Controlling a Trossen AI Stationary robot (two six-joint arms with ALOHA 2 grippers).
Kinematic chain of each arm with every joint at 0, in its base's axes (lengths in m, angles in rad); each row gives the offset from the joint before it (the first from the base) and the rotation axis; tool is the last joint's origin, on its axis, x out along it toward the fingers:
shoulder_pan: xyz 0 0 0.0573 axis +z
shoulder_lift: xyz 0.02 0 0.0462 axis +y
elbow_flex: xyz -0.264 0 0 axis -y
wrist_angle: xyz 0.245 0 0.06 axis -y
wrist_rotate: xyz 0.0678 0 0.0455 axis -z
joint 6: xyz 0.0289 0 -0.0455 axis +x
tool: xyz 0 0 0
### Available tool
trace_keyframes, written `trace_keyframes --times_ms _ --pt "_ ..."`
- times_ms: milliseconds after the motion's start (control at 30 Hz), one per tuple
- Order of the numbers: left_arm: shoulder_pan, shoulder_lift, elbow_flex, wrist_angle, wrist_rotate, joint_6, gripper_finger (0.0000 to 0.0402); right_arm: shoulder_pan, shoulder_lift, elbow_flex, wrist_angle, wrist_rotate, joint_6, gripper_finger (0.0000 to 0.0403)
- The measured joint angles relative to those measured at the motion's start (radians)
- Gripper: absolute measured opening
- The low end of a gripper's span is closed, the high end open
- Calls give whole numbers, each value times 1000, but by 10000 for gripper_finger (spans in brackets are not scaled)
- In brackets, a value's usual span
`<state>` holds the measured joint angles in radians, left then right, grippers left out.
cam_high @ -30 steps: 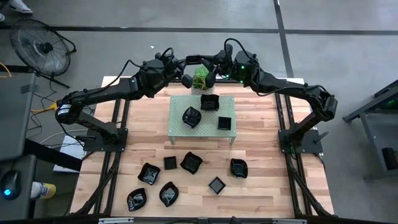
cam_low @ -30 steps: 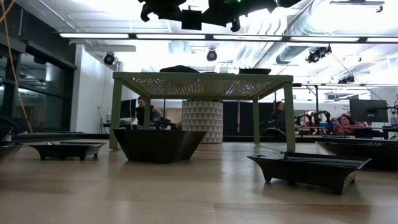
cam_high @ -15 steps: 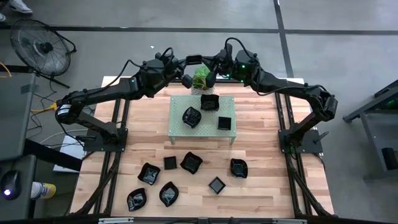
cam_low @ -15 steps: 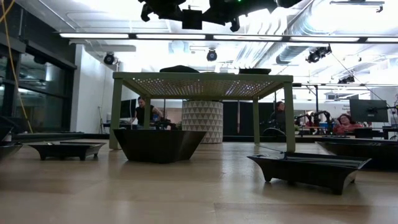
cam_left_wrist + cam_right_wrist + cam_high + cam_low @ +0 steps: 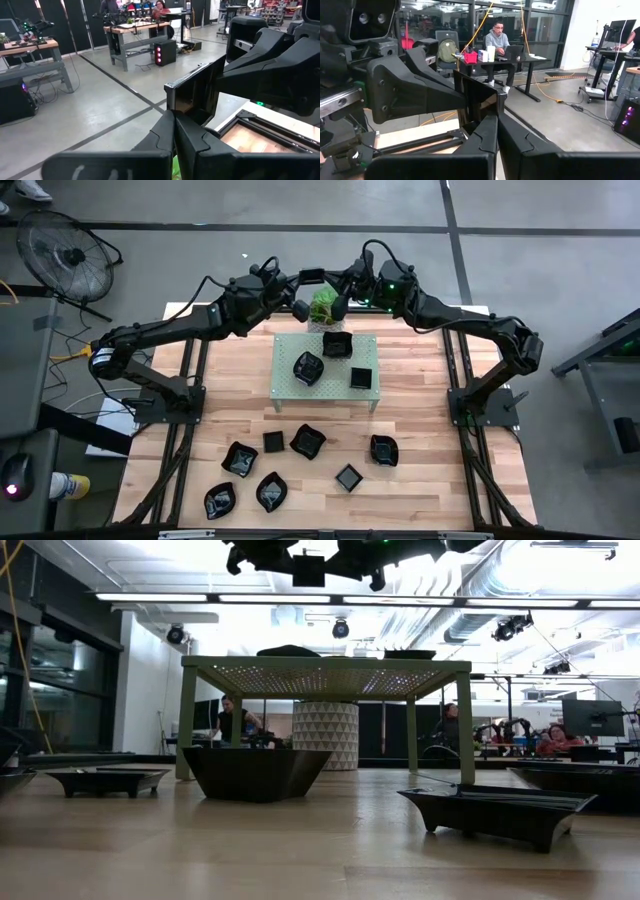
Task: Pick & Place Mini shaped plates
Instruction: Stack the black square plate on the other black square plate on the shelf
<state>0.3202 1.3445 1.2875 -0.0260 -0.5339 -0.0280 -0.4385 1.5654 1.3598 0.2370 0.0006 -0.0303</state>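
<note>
Scene: Both dark arms raised above the table's far edge, over a small green potted plant (image 5: 322,304).
Left gripper (image 5: 174,117): fingers shut on the edge of a small black plate.
Right gripper (image 5: 497,117): fingers likewise shut on the same plate's other edge.
Plates: three small glossy black mini shaped plates (image 5: 309,367) rest on the pale green perforated rack (image 5: 288,390); seven more lie scattered on the wooden table (image 5: 420,430) nearer the front.
Step, judged: handing the plate from the left gripper to the right.
Advice: for the next plate, spread the fingers before descending, straddle one rim squarely, lift level.
</note>
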Motion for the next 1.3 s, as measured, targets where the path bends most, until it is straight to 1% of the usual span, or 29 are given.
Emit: trace_keyframes --times_ms 167,300,467,667,1300 --pt "0 0 0 -9 5 15 5 0 0 0 -1 -3 6 1" --pt "0 0 0 -10 31 33 24 0 0 0 -1 -6 17 1" --pt "0 0 0 -10 34 44 48 0 0 0 -7 -7 30 0" --pt "0 0 0 -9 53 51 66 0 0 0 -11 -5 30 0" --pt "-1 -16 0 -32 57 111 70 -19 0 1 -32 -6 35 0"
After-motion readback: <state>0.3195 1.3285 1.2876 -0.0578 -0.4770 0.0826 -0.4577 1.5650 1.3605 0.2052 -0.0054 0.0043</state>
